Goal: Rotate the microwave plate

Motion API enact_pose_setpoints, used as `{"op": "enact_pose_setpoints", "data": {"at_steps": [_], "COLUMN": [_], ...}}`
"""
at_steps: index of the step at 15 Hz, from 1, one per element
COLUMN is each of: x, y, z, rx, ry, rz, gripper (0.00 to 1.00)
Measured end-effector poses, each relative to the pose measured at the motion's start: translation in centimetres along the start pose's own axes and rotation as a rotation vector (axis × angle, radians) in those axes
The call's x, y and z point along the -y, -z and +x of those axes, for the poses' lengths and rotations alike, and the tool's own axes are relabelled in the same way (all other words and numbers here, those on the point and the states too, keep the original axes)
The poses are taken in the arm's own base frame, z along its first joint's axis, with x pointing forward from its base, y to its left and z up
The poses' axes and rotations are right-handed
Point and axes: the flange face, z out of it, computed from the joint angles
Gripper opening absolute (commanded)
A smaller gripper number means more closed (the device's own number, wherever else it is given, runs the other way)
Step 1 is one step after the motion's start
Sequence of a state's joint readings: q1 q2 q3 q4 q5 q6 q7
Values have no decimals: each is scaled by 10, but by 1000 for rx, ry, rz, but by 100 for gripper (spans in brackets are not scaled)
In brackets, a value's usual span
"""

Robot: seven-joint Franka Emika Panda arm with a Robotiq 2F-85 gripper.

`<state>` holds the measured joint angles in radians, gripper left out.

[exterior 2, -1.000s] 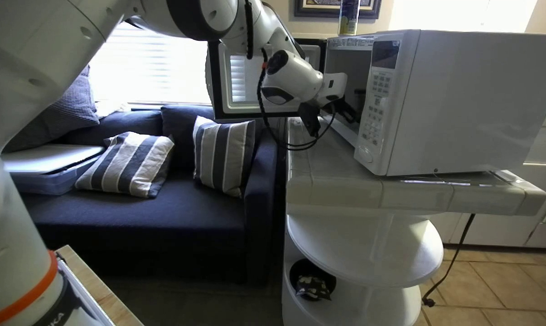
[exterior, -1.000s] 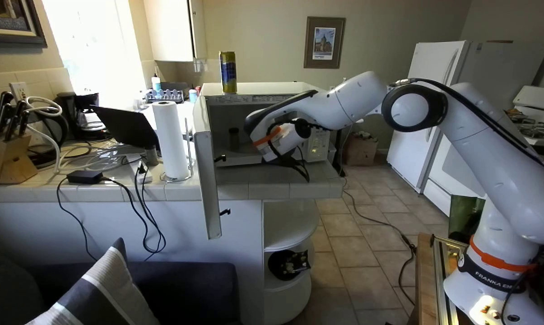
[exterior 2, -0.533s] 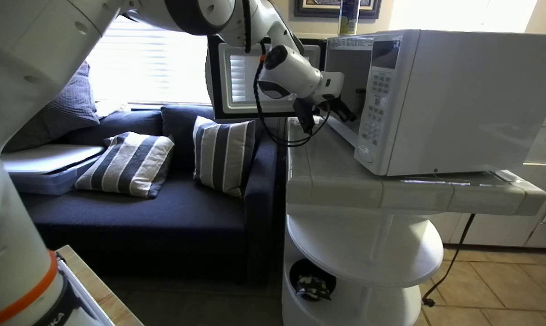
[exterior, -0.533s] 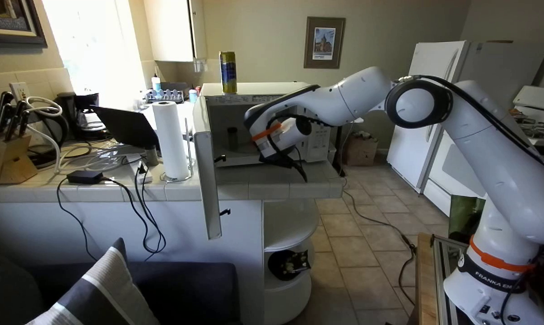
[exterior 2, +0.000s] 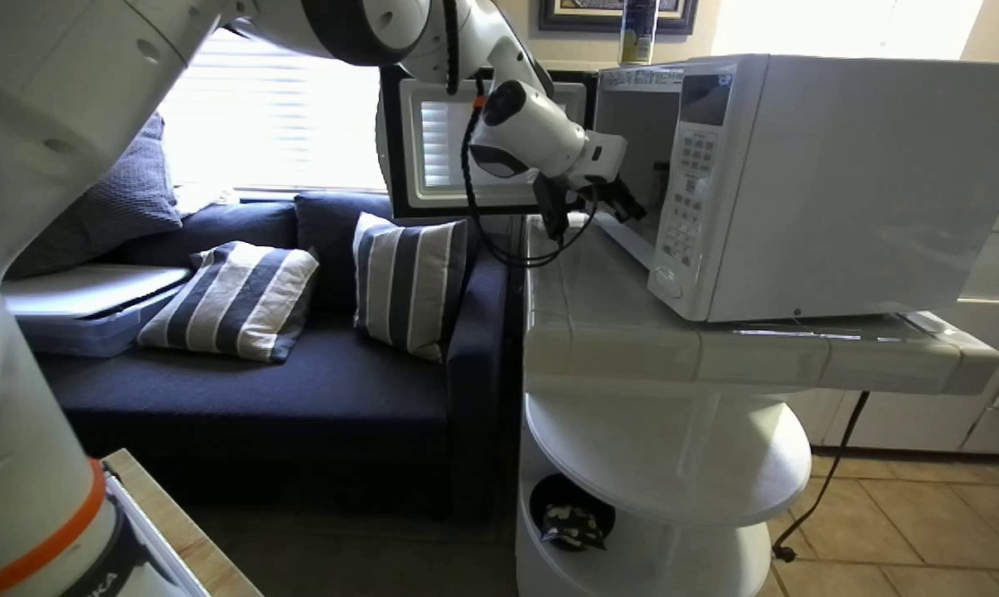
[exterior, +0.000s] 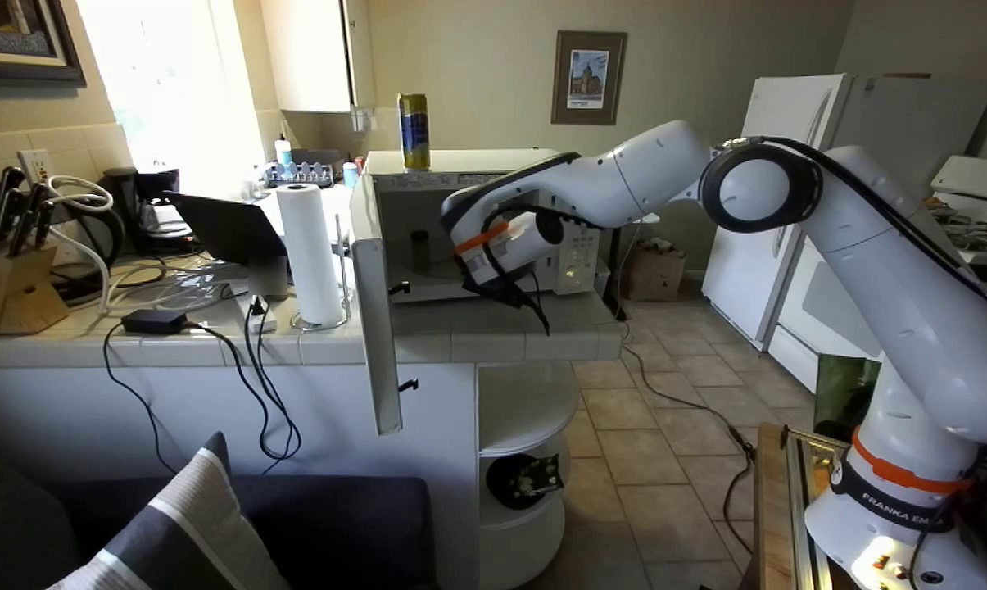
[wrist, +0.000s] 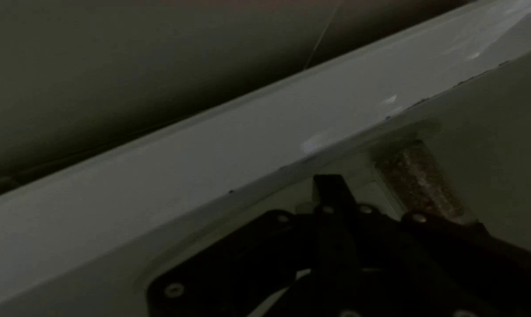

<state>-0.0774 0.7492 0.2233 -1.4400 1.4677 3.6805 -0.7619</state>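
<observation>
- In an exterior view, your arm (exterior: pixel 649 180) hides part of the microwave (exterior: pixel 477 161) on the counter (exterior: pixel 444 319); you cannot discern its plate.
- In an exterior view, the can (exterior 2: pixel 638 35) is cropped.
- In the dim wrist view, your gripper (wrist: pixel 329 187) is closed, partly hiding a jar (wrist: pixel 421 178).

Arm (exterior: pixel 755 188) extended, wrist (exterior 2: pixel 528 137) bent; end effector (wrist: pixel 330 181) closed, slanting downward.

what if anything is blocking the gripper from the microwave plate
Nothing visible: the microwave door is open, and in the dim wrist view the gripper overlaps what looks like the plate. A jar shows close by, perhaps hindering rotation.
</observation>
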Motion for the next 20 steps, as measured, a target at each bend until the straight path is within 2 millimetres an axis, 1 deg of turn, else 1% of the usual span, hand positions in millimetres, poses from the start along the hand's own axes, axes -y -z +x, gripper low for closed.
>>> {"op": "enact_pose_setpoints", "data": {"at_steps": [6,10,20], "x": [8,15,21], "y": [-1,-2,-3], "z": [-4,-11,-15], "rx": [25,47,62], "ry": [-103,-157,-251], "rz": [31,50,63], "gripper": [0,0,0]}}
